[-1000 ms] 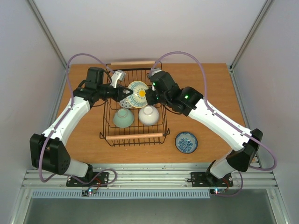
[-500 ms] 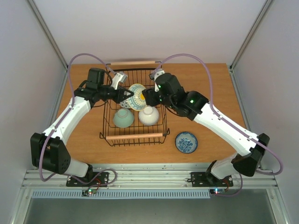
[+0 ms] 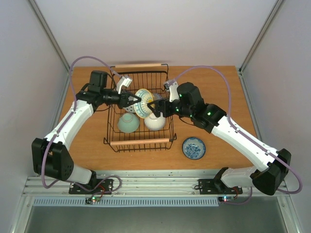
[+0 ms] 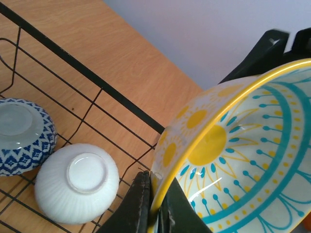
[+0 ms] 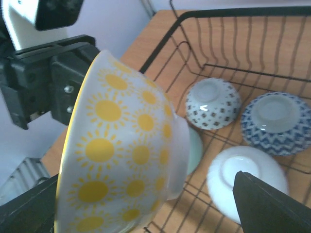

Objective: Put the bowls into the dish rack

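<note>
A yellow-sun patterned bowl (image 3: 144, 101) hangs tilted on edge above the black wire dish rack (image 3: 140, 141). My left gripper (image 3: 136, 100) is shut on its rim; in the left wrist view the fingers (image 4: 141, 204) pinch the yellow edge of the sun bowl (image 4: 243, 160). My right gripper (image 3: 153, 108) stands open just right of it, with the sun bowl (image 5: 126, 150) between its spread fingers (image 5: 272, 204), apparently untouched. Upside down in the rack lie a pale green bowl (image 3: 128, 123), a white bowl (image 3: 154, 121), a blue zigzag bowl (image 5: 274, 121) and a checked bowl (image 5: 212, 103).
A blue patterned bowl (image 3: 194, 147) sits upright on the wooden table (image 3: 214, 87), right of the rack's near corner. The rack's far wooden handle (image 3: 138, 65) lies behind both grippers. Both arms reach in over the rack's sides.
My right gripper has opened and let go of the sun bowl. The left gripper keeps its hold, and the bowl has tilted.
</note>
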